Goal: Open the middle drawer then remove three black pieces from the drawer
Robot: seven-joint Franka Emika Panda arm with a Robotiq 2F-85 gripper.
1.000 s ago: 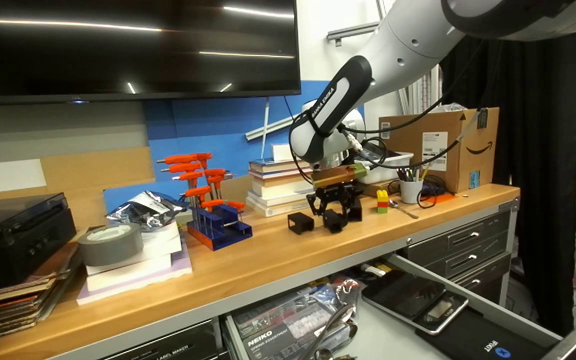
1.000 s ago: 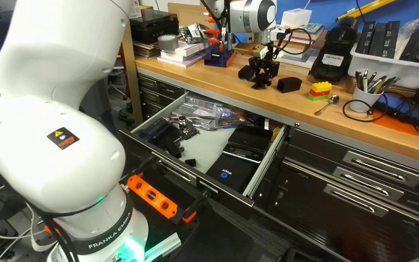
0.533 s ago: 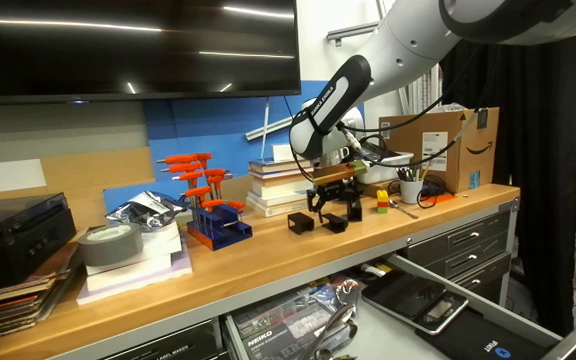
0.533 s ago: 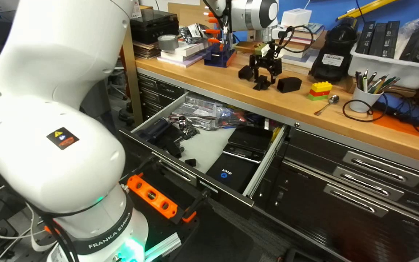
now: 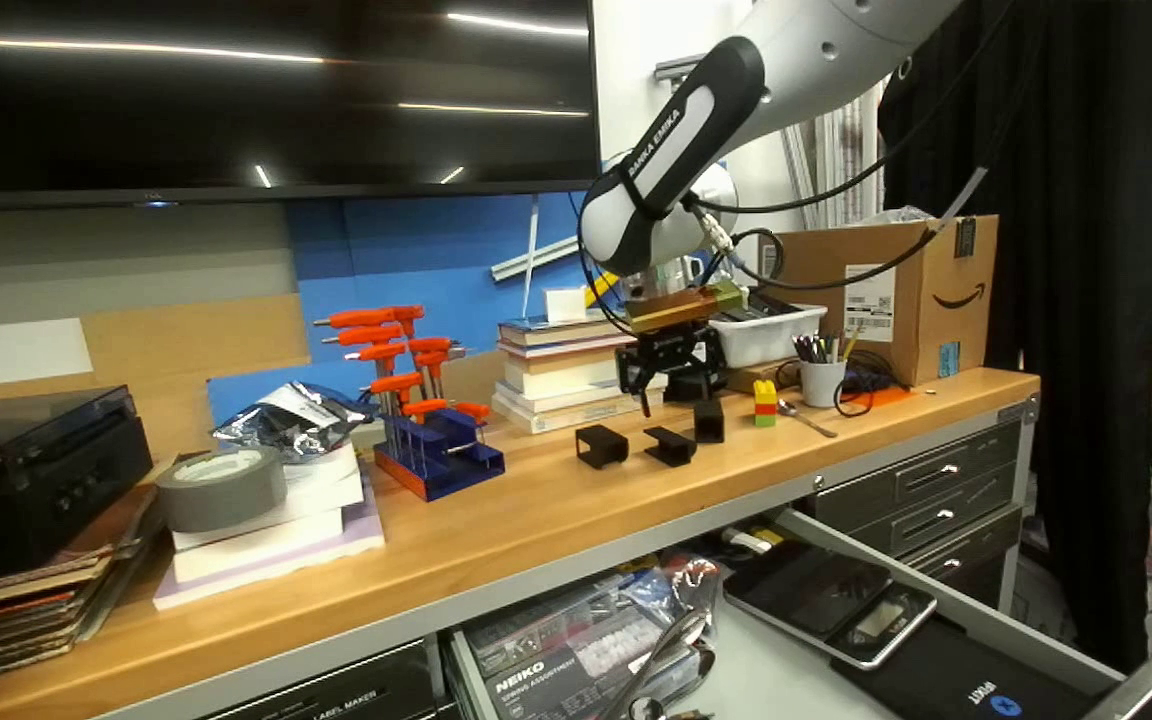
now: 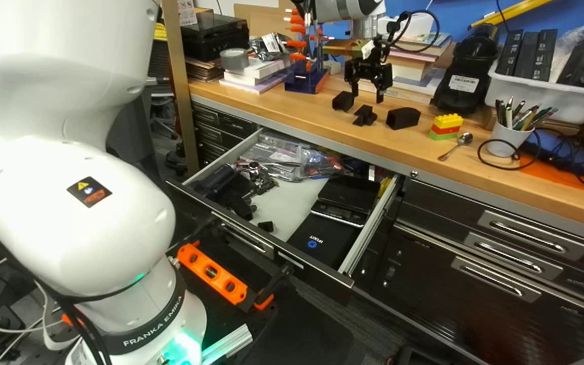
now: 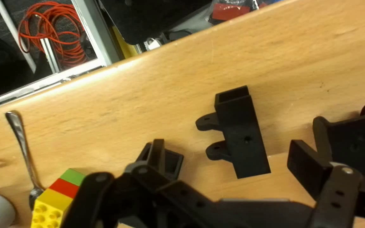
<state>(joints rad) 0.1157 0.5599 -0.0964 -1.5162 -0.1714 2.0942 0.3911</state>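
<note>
On the wooden tabletop, three black pieces lie apart: a hollow block (image 6: 342,101), one with two lugs (image 6: 365,116) and a longer block (image 6: 403,118). Above the lugged piece (image 7: 244,136), clear of it, hangs my gripper (image 6: 367,96), jaws wide with nothing held. Its left finger partly hides a black piece (image 7: 173,161) in the wrist view. A drawer (image 6: 289,205) with a light grey floor is pulled out, holding mixed clutter. It is the top drawer of the middle column.
Toy bricks (image 6: 445,126), a spoon (image 6: 457,146) and a pen cup (image 6: 507,139) stand beside the pieces. Behind are stacked books (image 5: 556,385), a black device (image 6: 467,71) and a white bin (image 6: 566,91). A blue hex-key stand (image 5: 436,460) sits on the far side.
A second ago my gripper was down at the table, around the lugged piece. Its jaws have spread, letting go, and it has risen. The piece stays on the tabletop.
</note>
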